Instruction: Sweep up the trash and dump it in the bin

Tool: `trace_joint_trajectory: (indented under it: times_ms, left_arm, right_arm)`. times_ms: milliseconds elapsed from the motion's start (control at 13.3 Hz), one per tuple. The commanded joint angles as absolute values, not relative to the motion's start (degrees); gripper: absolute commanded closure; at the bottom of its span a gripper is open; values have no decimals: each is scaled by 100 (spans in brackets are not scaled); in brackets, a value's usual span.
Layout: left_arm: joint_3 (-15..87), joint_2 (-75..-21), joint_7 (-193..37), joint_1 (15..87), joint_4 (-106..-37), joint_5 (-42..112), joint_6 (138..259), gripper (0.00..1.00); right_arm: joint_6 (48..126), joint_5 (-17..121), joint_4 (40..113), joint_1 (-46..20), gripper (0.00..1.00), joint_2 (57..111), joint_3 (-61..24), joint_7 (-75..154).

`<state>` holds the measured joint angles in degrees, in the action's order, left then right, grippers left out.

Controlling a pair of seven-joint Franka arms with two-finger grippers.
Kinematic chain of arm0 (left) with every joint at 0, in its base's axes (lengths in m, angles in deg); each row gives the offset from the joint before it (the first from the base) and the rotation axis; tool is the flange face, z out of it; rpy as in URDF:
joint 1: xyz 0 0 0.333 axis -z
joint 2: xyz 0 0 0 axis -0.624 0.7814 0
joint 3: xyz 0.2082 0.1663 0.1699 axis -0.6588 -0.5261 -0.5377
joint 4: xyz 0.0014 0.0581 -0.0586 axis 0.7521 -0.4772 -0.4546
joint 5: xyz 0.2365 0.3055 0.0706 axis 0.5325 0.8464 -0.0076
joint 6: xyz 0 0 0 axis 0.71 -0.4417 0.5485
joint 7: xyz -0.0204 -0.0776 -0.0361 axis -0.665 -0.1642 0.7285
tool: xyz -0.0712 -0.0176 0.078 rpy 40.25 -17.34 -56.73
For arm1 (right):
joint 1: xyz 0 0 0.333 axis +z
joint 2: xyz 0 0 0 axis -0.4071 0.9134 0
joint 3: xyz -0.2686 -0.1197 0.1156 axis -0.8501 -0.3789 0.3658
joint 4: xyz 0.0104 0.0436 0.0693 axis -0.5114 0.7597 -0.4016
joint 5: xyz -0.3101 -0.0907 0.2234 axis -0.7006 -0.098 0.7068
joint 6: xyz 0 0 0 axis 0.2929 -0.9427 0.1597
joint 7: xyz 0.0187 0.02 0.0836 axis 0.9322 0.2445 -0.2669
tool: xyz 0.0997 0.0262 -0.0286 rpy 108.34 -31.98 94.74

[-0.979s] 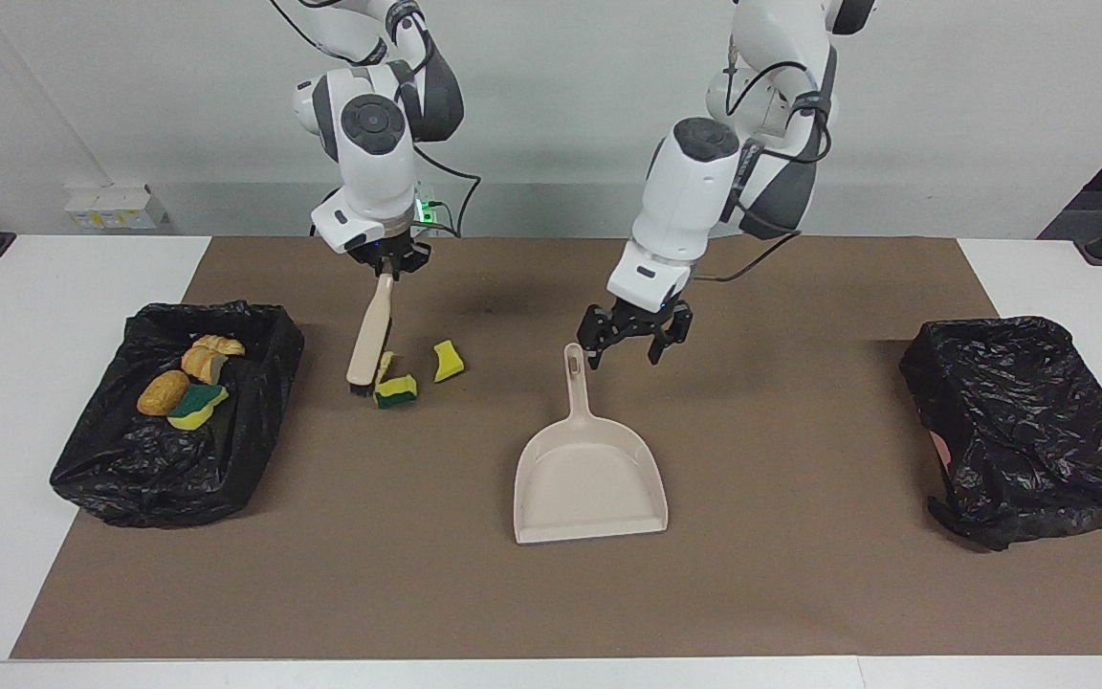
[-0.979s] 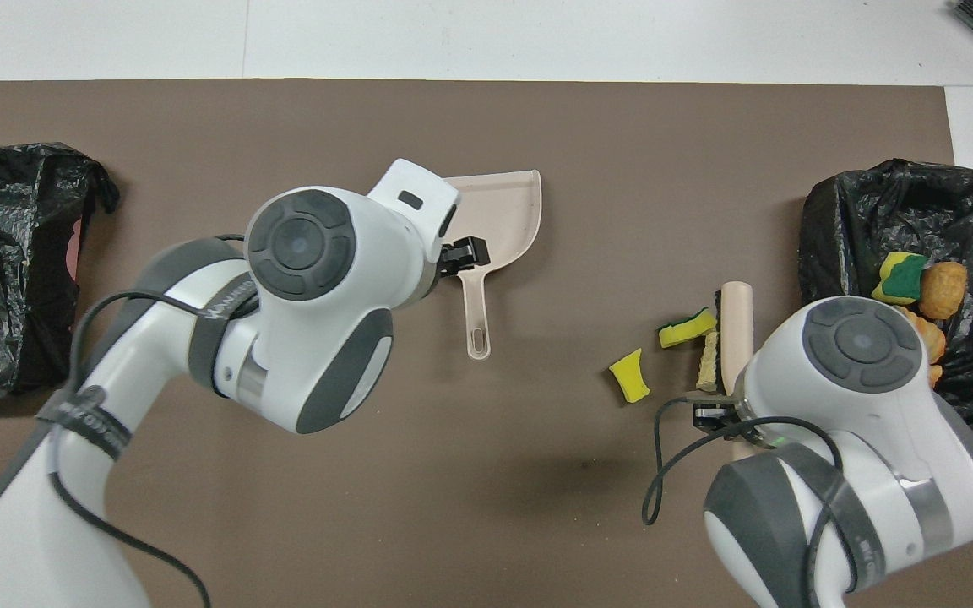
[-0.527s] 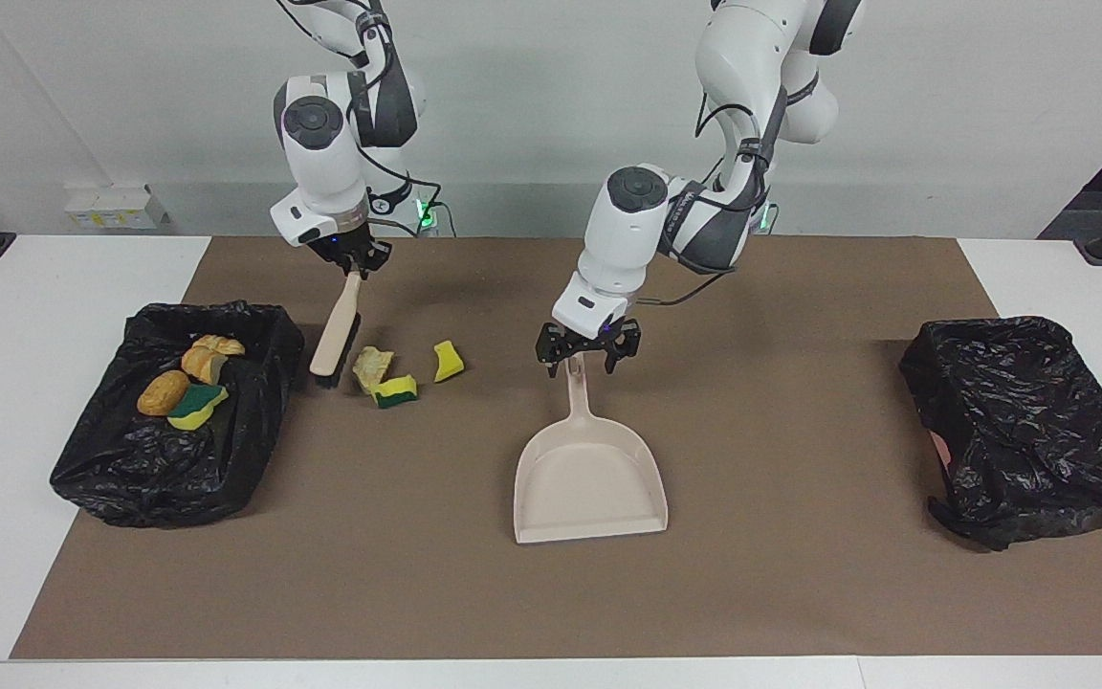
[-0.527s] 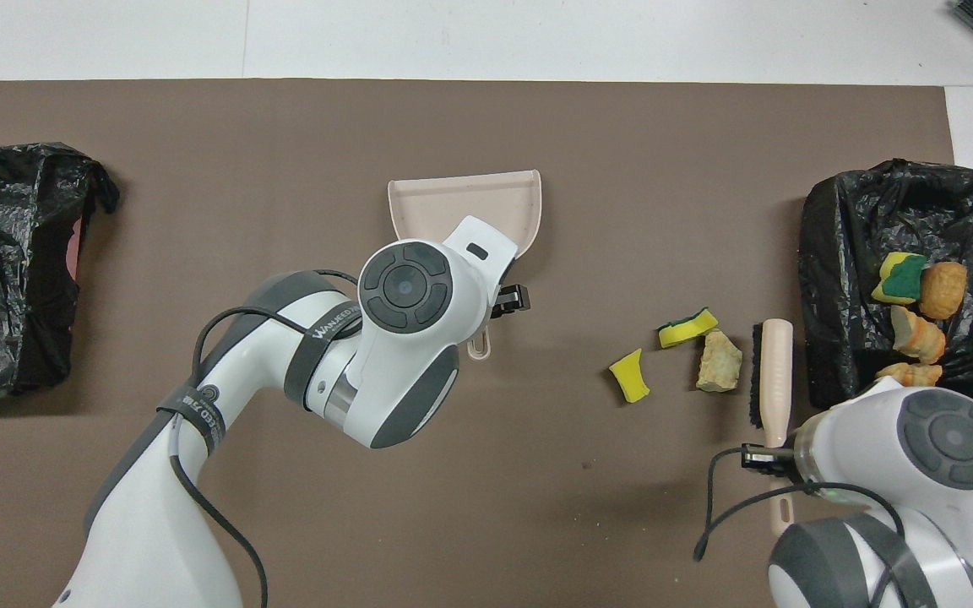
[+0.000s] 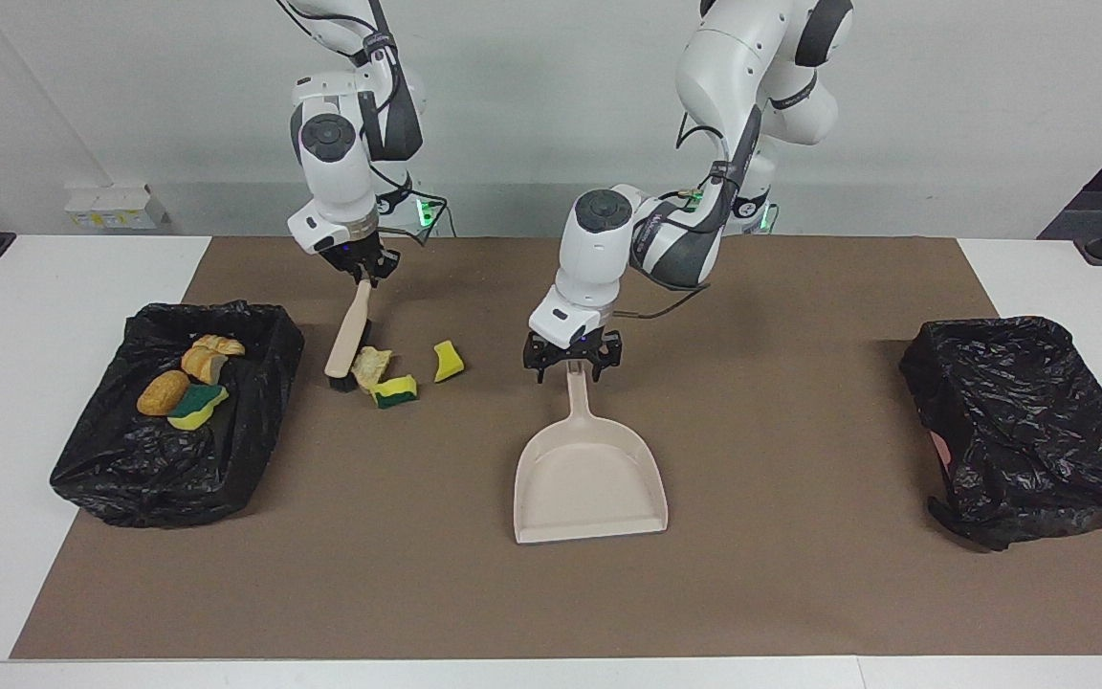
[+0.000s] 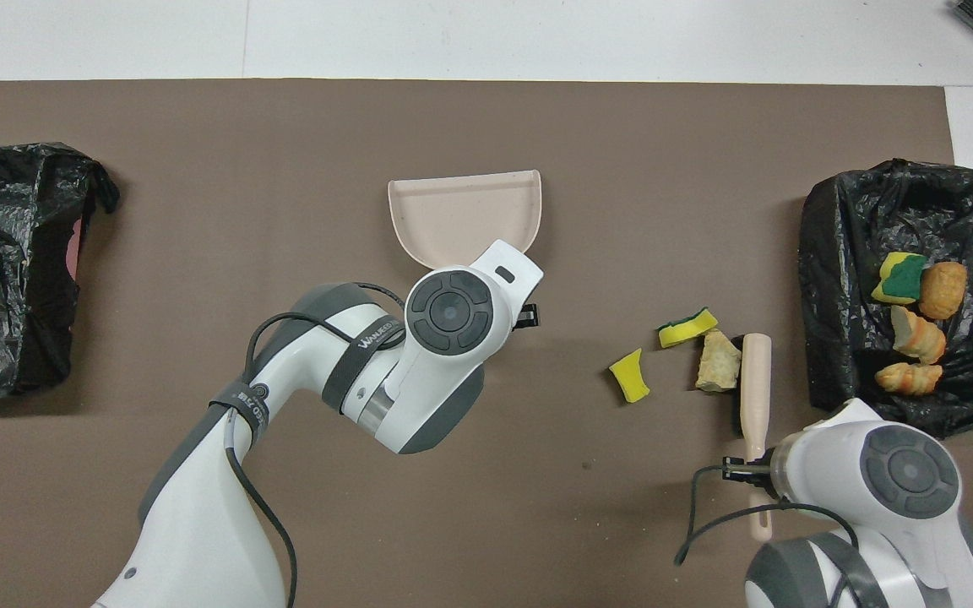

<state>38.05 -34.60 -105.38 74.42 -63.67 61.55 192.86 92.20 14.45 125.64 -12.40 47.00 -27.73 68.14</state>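
surface: brown mat (image 5: 800, 593) on a white table, black bin (image 5: 178, 411) at the right arm's end.
right gripper (image 5: 360, 271): clamped on brush (image 5: 348, 335), bristles touching the bread chunk (image 5: 371, 364).
left gripper (image 5: 570, 368): fingers apart, straddling the dustpan (image 5: 589, 478) handle, not yet clamped.
trash: three scraps (image 6: 689, 355) on the mat beside the brush, well apart from the dustpan; four in the bin.
risk: sweep may scatter scraps past the pan; an unclamped pan could slide.

In the overhead view the left arm (image 6: 444, 317) hides the dustpan (image 6: 461, 215) handle and its own end effector.
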Motion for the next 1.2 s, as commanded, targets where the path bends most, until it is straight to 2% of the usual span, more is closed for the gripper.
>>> trace_joint_trajectory:
  times_ms: [0,75,301,376,527,828,979,1054,1129]
  left_arm:
    - [3702,-3453,-10513,7543,-6292,6469,19088,45]
    - [3711,-3453,-10505,7544,-6292,6488,19000,60]
    - [3720,-3471,-10478,7535,-6249,6479,18614,97]
    - [3711,-3471,-10461,7474,-6257,6479,18595,100]
    - [3720,-3567,-9963,7237,-6292,6470,18534,100]
    - [3720,-3761,-9459,7227,-6494,6470,18383,100]
    - [3746,-3778,-9003,6912,-6608,6418,18340,100]
    - [3738,-3779,-9002,6885,-6618,6400,18418,89]
    - [3746,-3770,-9002,6876,-6618,6391,18428,89]
  right_arm:
    - [9353,1442,12447,-1015,100,4903,-2732,6804]
    - [9353,1460,12359,-936,100,4964,-2732,6874]
    - [9379,1723,12139,-690,100,5219,-2732,7172]
    - [9362,1759,12043,-663,100,5298,-2723,7199]
    - [9362,1820,11972,-532,100,5325,-2714,7357]
    - [9371,2267,11849,-293,100,5404,-2697,7639]
    - [9371,2365,11787,-223,100,5440,-2688,7771]
    - [9371,2418,11752,-110,100,5448,-2688,7902]
    - [9380,2436,11743,-56,100,5457,-2688,7955]
